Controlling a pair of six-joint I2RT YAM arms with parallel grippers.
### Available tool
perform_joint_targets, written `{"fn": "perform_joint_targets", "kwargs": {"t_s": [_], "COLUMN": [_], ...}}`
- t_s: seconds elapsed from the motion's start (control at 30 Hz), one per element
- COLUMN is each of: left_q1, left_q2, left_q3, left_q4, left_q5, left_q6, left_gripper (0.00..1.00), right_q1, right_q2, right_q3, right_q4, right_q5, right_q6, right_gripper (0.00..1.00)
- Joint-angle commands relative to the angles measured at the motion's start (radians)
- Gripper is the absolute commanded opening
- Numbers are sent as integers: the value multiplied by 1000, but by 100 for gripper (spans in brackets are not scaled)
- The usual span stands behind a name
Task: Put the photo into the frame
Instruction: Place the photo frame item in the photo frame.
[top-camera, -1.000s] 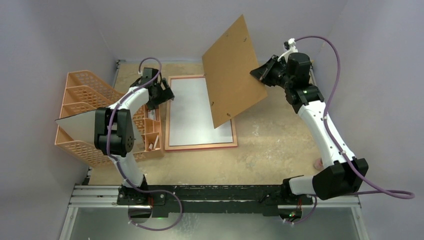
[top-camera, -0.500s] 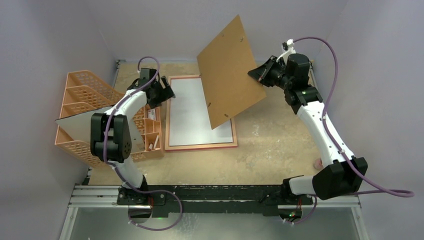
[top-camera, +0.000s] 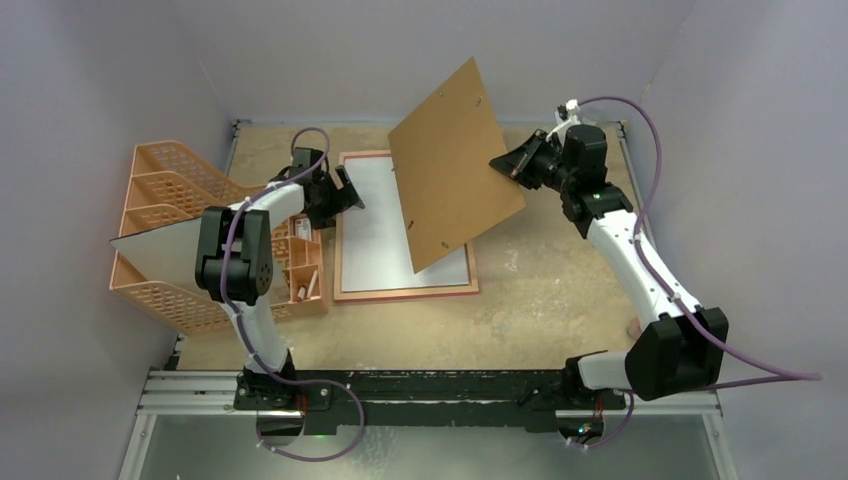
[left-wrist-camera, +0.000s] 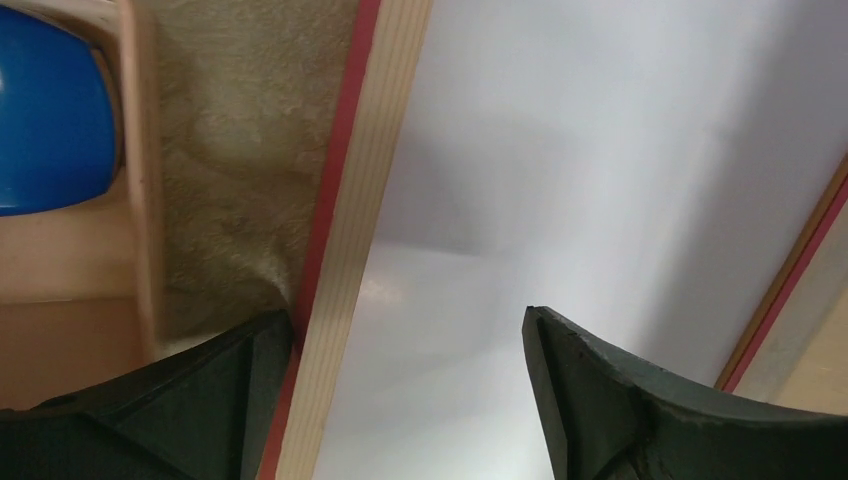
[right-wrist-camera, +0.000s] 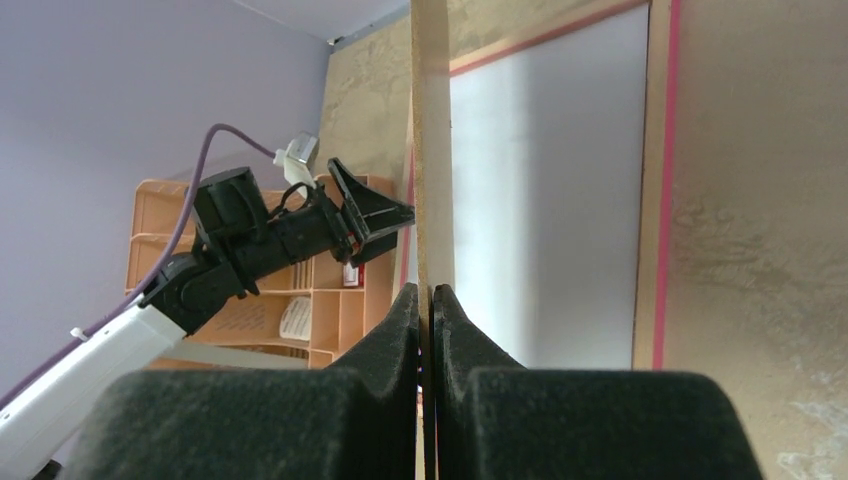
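Observation:
The frame (top-camera: 405, 293) lies back-up on the table, its pale wood rail with a red edge (left-wrist-camera: 360, 230) showing. The photo (top-camera: 385, 215) lies inside it, white back up (left-wrist-camera: 560, 200). My left gripper (top-camera: 345, 193) is open and straddles the frame's left rail (left-wrist-camera: 403, 330), one finger outside it and one over the photo. My right gripper (top-camera: 510, 165) is shut on the right edge of the brown backing board (top-camera: 450, 165). It holds the board tilted above the frame's right half. The board shows edge-on between the fingers (right-wrist-camera: 432, 295).
An orange mesh organiser (top-camera: 170, 230) with small compartments stands left of the frame, close to my left arm. A blue object (left-wrist-camera: 50, 110) sits in one compartment. Purple walls enclose the sandy table (top-camera: 560, 280) at the back and sides.
My right gripper has carried the backing board left and a little lower over the frame. My left gripper has moved right onto the frame's left rail.

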Motion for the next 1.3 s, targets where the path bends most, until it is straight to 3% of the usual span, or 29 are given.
{"fn": "perform_joint_targets", "kwargs": {"t_s": [0.0, 0.17, 0.37, 0.77, 1.27], "left_q1": [11, 11, 9, 11, 10], "left_q2": [30, 18, -16, -55, -58], "left_q3": [-23, -64, -100, -115, -117], "left_q4": [40, 110, 152, 134, 113], "left_q5": [93, 295, 355, 292, 257], "left_q6": [-23, -65, -76, -65, -65], "left_gripper": [88, 78, 73, 59, 36], "right_q1": [-4, -5, -5, -3, 13], "right_q2": [-69, -82, -81, -30, 63], "right_q3": [-72, -185, -280, -394, -529], "right_q4": [183, 258, 355, 580, 810], "right_q5": [-46, -52, -77, -104, -155], "right_q6": [92, 144, 181, 255, 330], "right_gripper": [0, 0, 0, 0, 0]}}
